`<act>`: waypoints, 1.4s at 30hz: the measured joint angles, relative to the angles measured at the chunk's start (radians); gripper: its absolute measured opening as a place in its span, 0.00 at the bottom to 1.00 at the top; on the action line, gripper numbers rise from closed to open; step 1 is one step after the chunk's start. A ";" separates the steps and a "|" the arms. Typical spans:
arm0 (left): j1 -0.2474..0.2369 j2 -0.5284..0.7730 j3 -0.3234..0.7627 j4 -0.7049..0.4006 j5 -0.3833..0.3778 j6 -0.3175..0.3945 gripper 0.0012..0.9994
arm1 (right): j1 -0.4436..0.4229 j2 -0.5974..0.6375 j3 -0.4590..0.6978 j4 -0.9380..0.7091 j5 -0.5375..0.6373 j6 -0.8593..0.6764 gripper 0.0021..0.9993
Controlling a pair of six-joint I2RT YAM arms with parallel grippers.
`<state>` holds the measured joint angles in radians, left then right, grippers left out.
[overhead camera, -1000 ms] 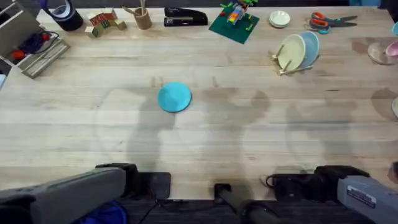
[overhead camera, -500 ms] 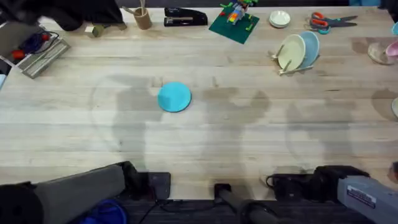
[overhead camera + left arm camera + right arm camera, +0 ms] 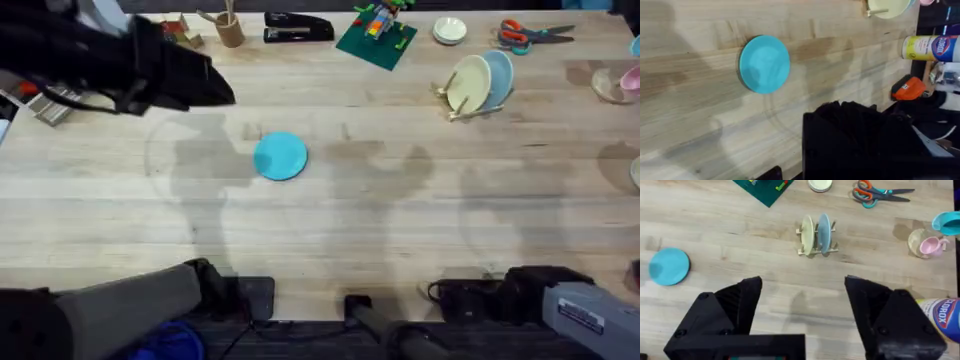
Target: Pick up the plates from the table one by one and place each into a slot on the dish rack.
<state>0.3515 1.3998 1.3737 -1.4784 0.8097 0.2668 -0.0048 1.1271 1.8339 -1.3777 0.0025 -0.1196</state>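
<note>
A turquoise-blue plate [image 3: 280, 156] lies flat on the table [image 3: 330, 230], left of centre; it is also in the left wrist view [image 3: 764, 63] and the right wrist view [image 3: 669, 266]. The dish rack [image 3: 462, 108] stands at the back right, holding a cream plate [image 3: 466, 85] and a pale blue plate [image 3: 497, 77] on edge in neighbouring slots [image 3: 815, 232]. My left arm [image 3: 120, 55] hangs large, dark and blurred over the far left, beyond the turquoise plate and apart from it. My right gripper [image 3: 802, 310] stands open and empty, near the table's front edge.
Along the back edge sit a wooden cup of sticks, a stapler [image 3: 298, 27], a green baseplate with bricks [image 3: 375, 42], a small white dish [image 3: 449, 30] and scissors [image 3: 535, 35]. A pink cup [image 3: 930, 245] and a Clorox bottle [image 3: 940, 312] are at the right.
My left arm has swung in over the back left corner and moved right, toward the turquoise plate, now covering the items there. The plates and the right arm have not moved.
</note>
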 joint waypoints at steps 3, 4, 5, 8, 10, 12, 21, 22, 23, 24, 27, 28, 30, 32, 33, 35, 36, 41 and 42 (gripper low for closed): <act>0.000 0.000 -0.068 0.044 0.008 0.002 0.04 | 0.000 0.000 0.000 0.000 0.000 0.000 1.00; 0.000 0.000 -0.085 0.055 0.010 0.003 0.04 | 0.000 0.000 0.000 0.000 0.000 0.000 1.00; 0.000 0.000 -0.102 0.066 0.013 0.003 0.04 | 0.000 0.000 0.000 0.000 0.000 0.000 1.00; 0.000 0.000 -0.138 0.095 0.018 0.004 0.04 | 0.000 0.001 0.000 0.000 0.000 0.000 0.99; 0.000 0.000 -0.151 0.108 0.022 0.004 0.04 | 0.000 0.002 0.000 0.000 0.000 0.000 0.99; 0.000 0.000 -0.156 0.117 0.027 0.004 0.04 | 0.000 0.006 0.001 0.000 0.000 0.000 0.99; 0.000 0.003 -0.162 0.122 0.034 0.004 0.04 | 0.000 0.024 0.002 0.000 0.000 0.000 0.99; 0.000 0.009 -0.162 0.122 0.035 0.004 0.04 | 0.000 0.024 0.002 0.000 0.000 0.000 0.99; 0.000 0.018 -0.162 0.122 0.036 0.005 0.04 | 0.000 0.024 0.002 0.000 0.000 0.000 0.99; 0.000 0.031 -0.162 0.123 0.036 0.007 0.04 | 0.000 0.024 0.002 0.000 0.000 0.000 0.99; 0.000 0.080 -0.162 0.131 0.037 0.015 0.04 | 0.000 0.024 0.002 0.000 0.000 0.000 0.99; 0.000 0.093 -0.162 0.134 0.037 0.016 0.04 | 0.000 0.024 0.002 0.000 0.000 0.000 0.99; 0.000 0.120 -0.163 0.138 0.037 0.023 0.04 | 0.000 0.024 0.002 0.000 0.000 0.000 0.99; 0.000 0.136 -0.170 0.147 0.037 0.031 0.04 | 0.000 0.024 0.002 0.000 0.000 0.000 0.99; 0.000 0.140 -0.178 0.153 0.038 0.034 0.04 | 0.000 0.024 0.002 0.000 0.000 0.000 0.99; 0.000 0.140 -0.212 0.178 0.041 0.037 0.04 | 0.000 0.024 0.002 0.000 0.000 0.000 0.99; 0.000 0.140 -0.230 0.189 0.044 0.039 0.04 | 0.000 0.024 0.002 0.000 0.000 0.000 0.99; 0.000 0.140 -0.341 0.266 0.079 0.042 0.04 | 0.000 0.024 0.002 0.000 0.000 0.000 0.99; 0.000 0.140 -0.361 0.280 0.084 0.042 0.04 | 0.000 0.024 0.002 0.000 0.000 0.000 0.99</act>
<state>0.3515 1.5400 1.0131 -1.1986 0.8939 0.3085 -0.0048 1.1515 1.8355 -1.3777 0.0025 -0.1198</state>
